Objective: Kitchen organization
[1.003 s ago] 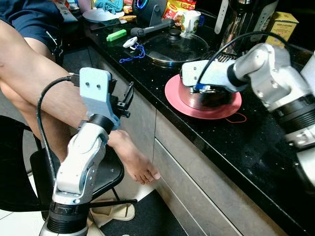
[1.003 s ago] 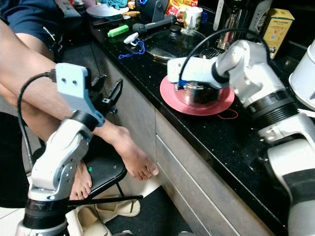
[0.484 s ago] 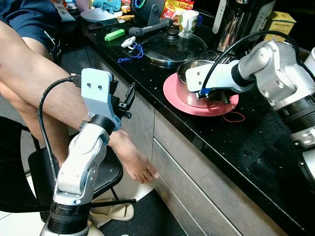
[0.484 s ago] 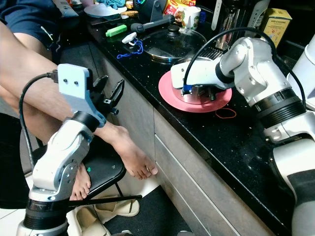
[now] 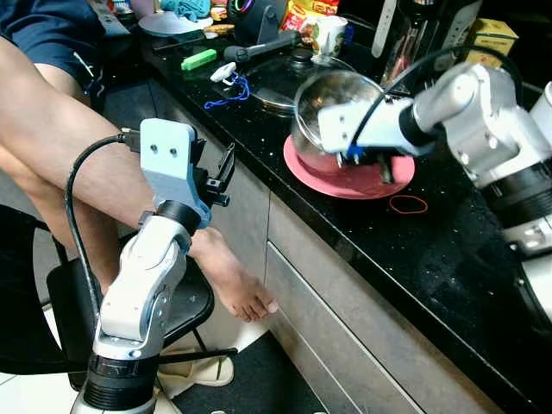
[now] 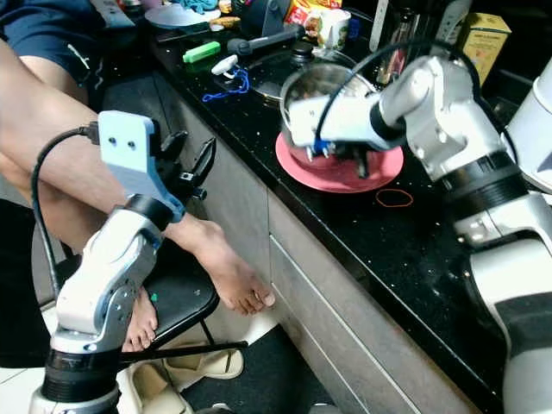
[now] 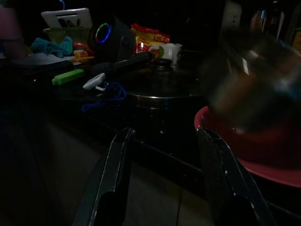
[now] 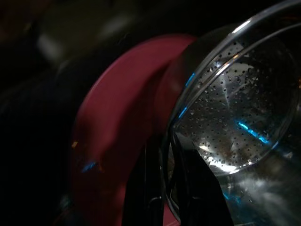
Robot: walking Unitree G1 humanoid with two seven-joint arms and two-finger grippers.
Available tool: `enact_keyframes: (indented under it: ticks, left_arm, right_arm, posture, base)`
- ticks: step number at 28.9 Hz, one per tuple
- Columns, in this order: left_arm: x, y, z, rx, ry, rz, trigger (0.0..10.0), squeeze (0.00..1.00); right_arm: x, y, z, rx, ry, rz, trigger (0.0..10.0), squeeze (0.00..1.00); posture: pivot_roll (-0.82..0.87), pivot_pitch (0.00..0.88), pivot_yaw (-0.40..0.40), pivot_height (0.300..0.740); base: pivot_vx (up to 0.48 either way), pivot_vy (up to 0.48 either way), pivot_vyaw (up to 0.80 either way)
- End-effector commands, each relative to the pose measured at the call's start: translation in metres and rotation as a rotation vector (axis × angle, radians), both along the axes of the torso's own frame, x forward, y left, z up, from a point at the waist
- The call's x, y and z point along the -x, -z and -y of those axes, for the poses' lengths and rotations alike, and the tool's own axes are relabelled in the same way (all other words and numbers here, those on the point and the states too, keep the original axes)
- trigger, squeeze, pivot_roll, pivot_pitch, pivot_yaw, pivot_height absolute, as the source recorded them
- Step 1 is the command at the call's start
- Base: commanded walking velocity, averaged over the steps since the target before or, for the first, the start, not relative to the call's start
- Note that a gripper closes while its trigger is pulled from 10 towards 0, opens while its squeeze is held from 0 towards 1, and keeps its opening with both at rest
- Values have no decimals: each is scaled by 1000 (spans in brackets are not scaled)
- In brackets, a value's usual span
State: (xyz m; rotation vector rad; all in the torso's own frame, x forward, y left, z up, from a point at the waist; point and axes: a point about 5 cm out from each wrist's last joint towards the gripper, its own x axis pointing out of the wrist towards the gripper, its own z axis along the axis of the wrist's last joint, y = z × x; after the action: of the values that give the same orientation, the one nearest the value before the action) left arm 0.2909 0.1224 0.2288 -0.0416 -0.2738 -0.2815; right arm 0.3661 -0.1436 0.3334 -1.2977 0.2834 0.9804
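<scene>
A perforated steel bowl point(image 5: 332, 99) hangs tilted above the pink plate point(image 5: 379, 181) on the black counter, its opening turned toward me. My right gripper point(image 8: 164, 155) is shut on the bowl's rim, one finger inside and one outside. In the right wrist view the holes of the steel bowl point(image 8: 235, 117) and the pink plate point(image 8: 117, 117) below it are plain. My left gripper point(image 7: 164, 134) stands open and empty, held off the counter's front edge beside a person's leg, pointing at the counter.
A glass lid lies just behind the plate, and a red rubber band point(image 5: 407, 204) lies to the plate's right. Farther back are a green item point(image 5: 199, 59), a mug point(image 5: 328, 34) and a yellow box point(image 5: 492, 39). A seated person's bare foot point(image 5: 241, 293) crosses before the drawers point(image 5: 345, 336).
My right gripper has lifted the steel bowl off the pink plate and tipped it up and to the left. The left arm has stayed where it was.
</scene>
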Motion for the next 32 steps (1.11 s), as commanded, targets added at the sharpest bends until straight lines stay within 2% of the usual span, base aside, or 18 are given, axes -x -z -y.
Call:
enact_keyframes:
  ticks: [1,2,4,8,10,13,23,24,28,30,32]
  left_arm:
    - [-1,0,1,20,5,-6,10000,0]
    - [-1,-1,3,22,11,-4,10000,0]
    - [-1,-1,4,22,12,-3,10000,0]
    - [-1,-1,2,23,8,-3,10000,0]
    - [-1,-1,1,23,6,-3,10000,0]
    - [-1,-1,2,25,4,-3,10000,0]
    - [-2,0,3,31,7,-5,10000,0]
    - [-2,0,2,32,6,-6,10000,0]
    - [-2,0,2,33,5,-6,10000,0]
    - [-2,0,2,36,4,-7,10000,0]
    - [-2,1,3,37,4,-7,10000,0]
  right_arm:
    - [0,-20,-4,-128,-23,68,0,0]
    - [-1,-28,-5,-214,-23,78,0,0]
    - [-1,-29,-5,-231,-22,79,0,0]
    - [-4,-27,16,-216,53,86,0,0]
    - [-4,-26,19,-216,65,85,0,0]
    - [-5,-25,32,-207,114,81,0,0]
    - [0,-22,48,-194,142,43,0,0]
    - [6,-21,51,-182,107,-4,0,0]
    - [14,-20,52,-171,48,-61,0,0]
    - [28,-19,51,-174,-72,-159,0,0]
    - [32,-20,50,-178,-107,-186,0,0]
  posture:
    - [-129,44,-32,732]
    - [-127,41,-31,732]
    - [-127,41,-31,732]
    - [-125,41,-34,732]
    - [-125,41,-34,732]
    - [-131,41,-36,732]
    - [-132,39,-37,732]
    - [-132,36,-37,732]
    - [-132,34,-39,732]
    - [-132,31,-39,732]
    - [-132,32,-40,732]
  base:
    - [0,0,0]
    - [0,0,0]
    - [0,0,0]
    - [0,0,0]
    - [0,0,0]
    - [0,0,-140]
    - [0,0,-758]
    - [0,0,-800]
    - [0,0,-800]
    - [0,0,-800]
    - [0,0,-800]
